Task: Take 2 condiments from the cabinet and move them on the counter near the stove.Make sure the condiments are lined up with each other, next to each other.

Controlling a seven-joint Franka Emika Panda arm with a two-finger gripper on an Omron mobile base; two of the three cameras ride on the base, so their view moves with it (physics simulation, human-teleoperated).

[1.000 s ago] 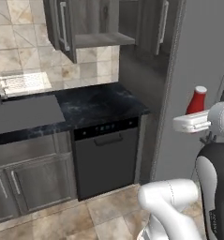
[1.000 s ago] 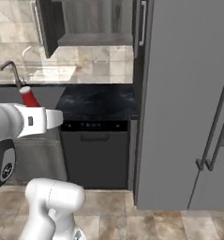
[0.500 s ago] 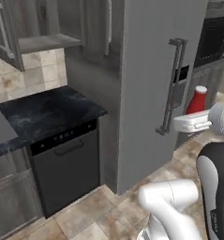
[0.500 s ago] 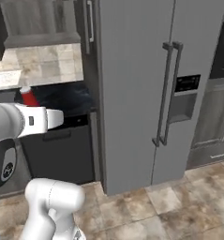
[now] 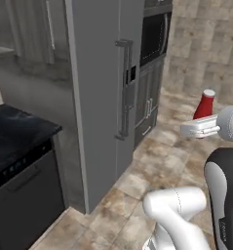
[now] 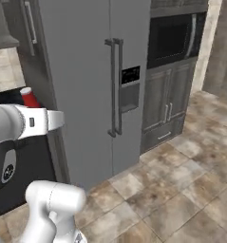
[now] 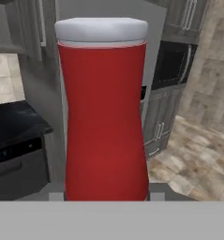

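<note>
1. Red bottle (image 7: 103, 112): slim, waisted body with a white cap, upright in my gripper (image 5: 202, 128). It is carried in mid-air, clear of every surface, with its cap and shoulders rising above the hand in the left base view.

2. Gripper state: I read the fingers as clenched on the lower body of the red bottle. In the hand view the bottle stands directly ahead of the camera, its base meeting the bottom of the frame where the fingertips belong. The tips themselves are hidden, so the exact contact line is a judgement.

3. Handling estimate: small and probably light, with a rigid, smooth and likely slick wall. The narrow waist would not stop it sliding down through the pads. A low grip on a tall shape leaves it free to tip, so I favour slow swings and a level hand.

4. Counter (image 5: 15, 139): glossy black, low left in the left base view, above the dishwasher (image 5: 25, 200). It lies well apart from the bottle.

5. Surroundings: tall grey refrigerator (image 6: 86, 80) ahead, built-in oven (image 6: 174, 38) to its right, tiled floor (image 6: 181, 190) below.

6. Status: as I judge it, one condiment is in transit and placement is not yet done.
</note>
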